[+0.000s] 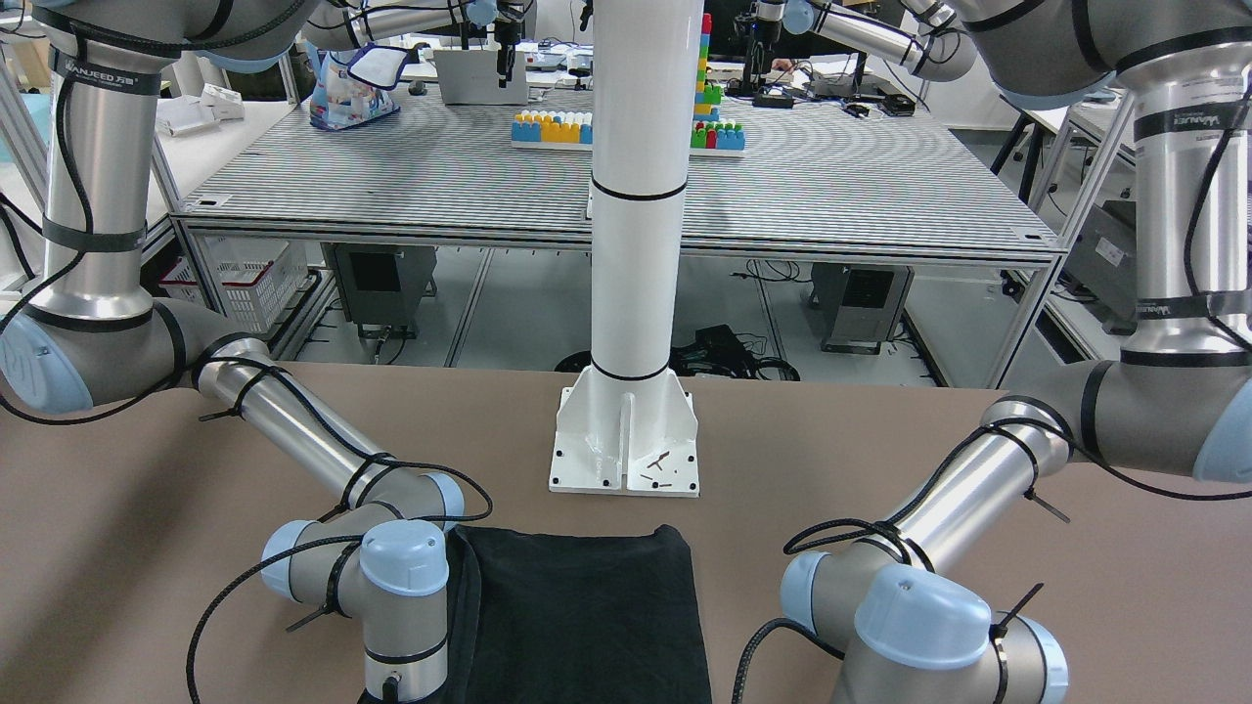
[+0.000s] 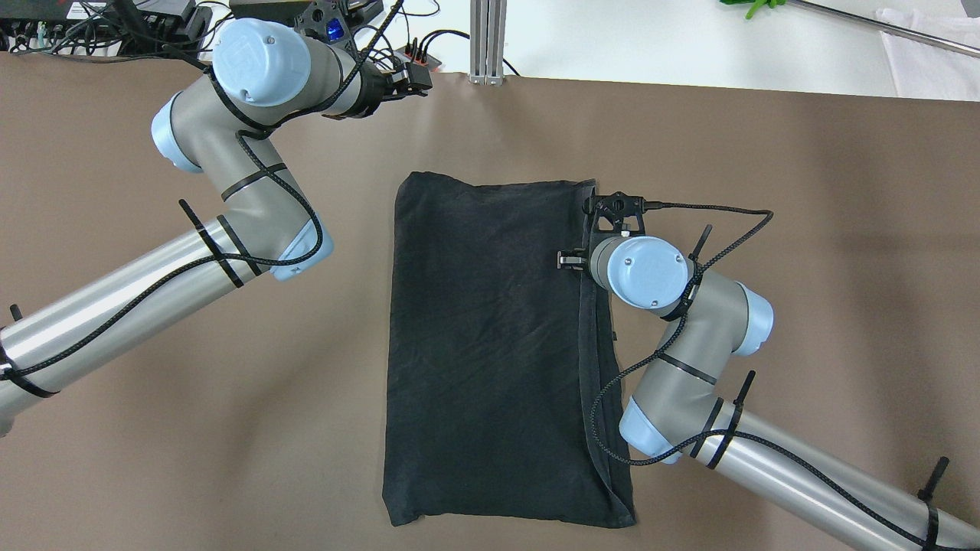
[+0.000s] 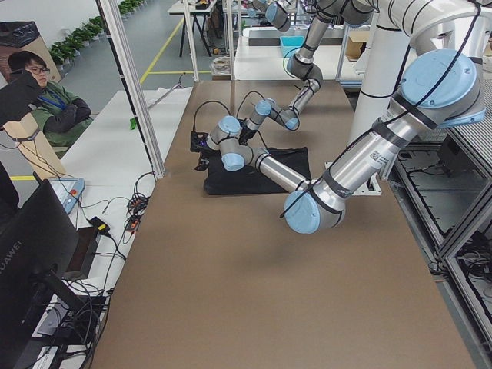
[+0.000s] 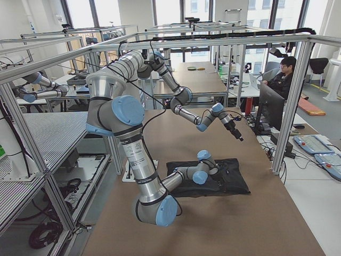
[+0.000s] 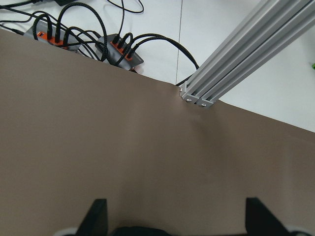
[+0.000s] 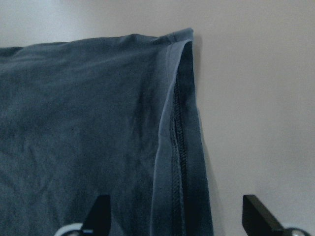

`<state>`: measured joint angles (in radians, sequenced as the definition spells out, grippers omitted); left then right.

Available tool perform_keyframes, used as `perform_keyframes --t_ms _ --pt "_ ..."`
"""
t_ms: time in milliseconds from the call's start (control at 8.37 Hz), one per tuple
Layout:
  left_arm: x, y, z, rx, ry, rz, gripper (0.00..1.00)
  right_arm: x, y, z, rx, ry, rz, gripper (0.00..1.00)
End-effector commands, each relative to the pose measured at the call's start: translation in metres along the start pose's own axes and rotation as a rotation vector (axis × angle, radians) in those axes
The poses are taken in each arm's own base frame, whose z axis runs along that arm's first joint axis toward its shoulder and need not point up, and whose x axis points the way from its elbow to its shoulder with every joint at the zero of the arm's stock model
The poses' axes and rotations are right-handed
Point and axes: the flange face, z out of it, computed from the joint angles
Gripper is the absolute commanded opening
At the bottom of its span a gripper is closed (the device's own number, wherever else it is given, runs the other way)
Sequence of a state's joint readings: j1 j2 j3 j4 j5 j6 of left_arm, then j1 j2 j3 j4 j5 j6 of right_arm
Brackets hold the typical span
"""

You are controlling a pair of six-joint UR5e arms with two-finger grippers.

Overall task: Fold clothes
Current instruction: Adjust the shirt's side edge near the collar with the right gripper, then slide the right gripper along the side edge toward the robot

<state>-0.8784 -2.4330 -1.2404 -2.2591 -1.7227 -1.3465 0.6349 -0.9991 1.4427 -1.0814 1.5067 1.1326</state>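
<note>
overhead view: the shirt (image 2: 490,344) lies flat at the middle of the table (image 2: 804,229), folded to a rectangle. its long axis runs from the robot's side to the far side. the right arm (image 2: 651,272) is placed over the shirt's right long edge, near the far corner. the left arm (image 2: 260,69) is held well apart, by the table's far edge, so the right arm is the nearer.

right wrist view: the right gripper (image 6: 177,216) is seen wide open, with nothing held. the doubled hem of the shirt's right edge lies between the jaws and runs straight ahead to the far corner. fabric is spread toward the view's left and bare table toward its right.

left wrist view: the left gripper (image 5: 179,219) is seen wide open and empty above bare table, facing a metal post (image 5: 236,54).

the next move is judged to fall to the right gripper, away from this hem, leaving the shirt on the table.
</note>
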Motion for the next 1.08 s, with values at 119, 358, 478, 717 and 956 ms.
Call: perform_keyframes --t_ms 119,358,478,717,956 --pt "0.000 0.001 0.001 0.000 -0.001 -0.002 1.00 0.024 0.018 0.011 -0.020 0.029 -0.024 0.94" --pt "-0.001 0.001 0.002 0.002 -0.003 -0.001 1.00 0.049 0.028 0.006 -0.027 0.036 -0.057 0.94" --pt "0.000 0.003 0.002 0.000 -0.003 -0.007 1.00 0.050 0.028 -0.002 -0.022 0.024 -0.058 0.94" --pt "0.000 0.005 0.003 0.000 -0.004 -0.008 1.00 0.073 0.038 0.001 -0.034 0.044 -0.117 0.94" --pt "0.000 0.002 0.002 0.002 -0.003 -0.010 1.00 0.072 0.037 -0.007 -0.027 0.033 -0.116 0.94"
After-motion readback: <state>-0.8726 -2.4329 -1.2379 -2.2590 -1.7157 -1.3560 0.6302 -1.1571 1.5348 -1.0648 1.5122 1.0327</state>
